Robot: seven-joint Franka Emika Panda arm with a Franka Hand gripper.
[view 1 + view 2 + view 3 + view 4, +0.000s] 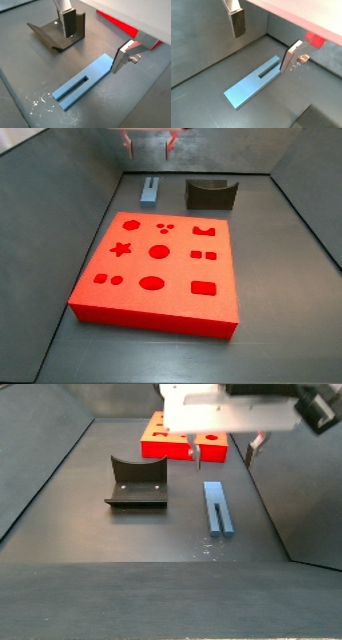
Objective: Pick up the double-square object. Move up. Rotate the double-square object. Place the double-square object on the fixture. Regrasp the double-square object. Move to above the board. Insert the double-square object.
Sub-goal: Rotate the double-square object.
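Double-square object's target, the red board [158, 268], fills the floor's middle. Gripper [223, 451] hovers above, fingers [67, 22] spread, holding nothing. Fixture [136, 484] stands beside the blue double-square object [217, 507], which lies flat beneath the gripper.

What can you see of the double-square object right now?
The double-square object is a slim, flat, light-blue bar with a narrow slot along part of its length. It lies flat on the grey floor, clear of the fixture and the board. The gripper hangs above it, open, its fingers either side; nothing touches it.
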